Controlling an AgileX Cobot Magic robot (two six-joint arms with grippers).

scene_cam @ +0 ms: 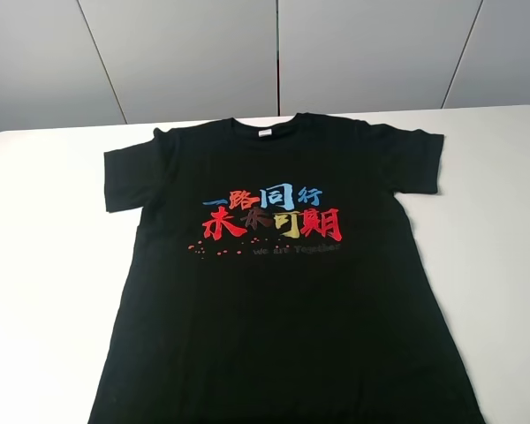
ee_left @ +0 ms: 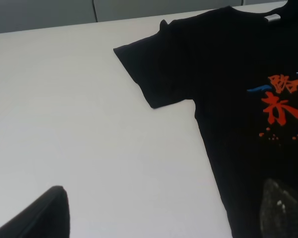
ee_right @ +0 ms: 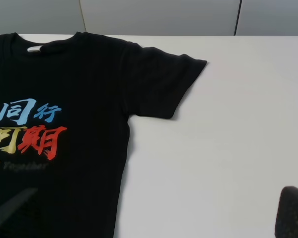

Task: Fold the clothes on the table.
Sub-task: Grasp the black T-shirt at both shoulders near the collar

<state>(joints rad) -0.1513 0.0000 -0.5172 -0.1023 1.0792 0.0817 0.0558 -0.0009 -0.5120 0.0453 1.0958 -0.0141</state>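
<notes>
Shirt (scene_cam: 283, 291): lying flat on worktop (scene_cam: 495, 221), print (scene_cam: 272, 221) facing up, both sleeves spread. Neck tag (scene_cam: 263, 133) is pointing to far edge, hem is running toward near edge and out of high view. It's sitting approx. midway btw left & right edges.
Left pincer (ee_left: 164, 218): standing wide open, gripping nothing, hovering well above worktop, out of high view.
Right pincer (ee_right: 151, 218): also gaping wide and empty, hovering well above worktop, out of high view.
Handling (judgement): looking like thin, light, limp knit. Prob. sagging & bunching when lifted and dragging a bit on matte top. Not fragile.
Grip spots (judgement): sleeve ends or shoulders, plus side edges nearer the hem, are looking best. Pinching at an edge, not mid-panel, is catching both layers w/o rucking the chest.
</notes>
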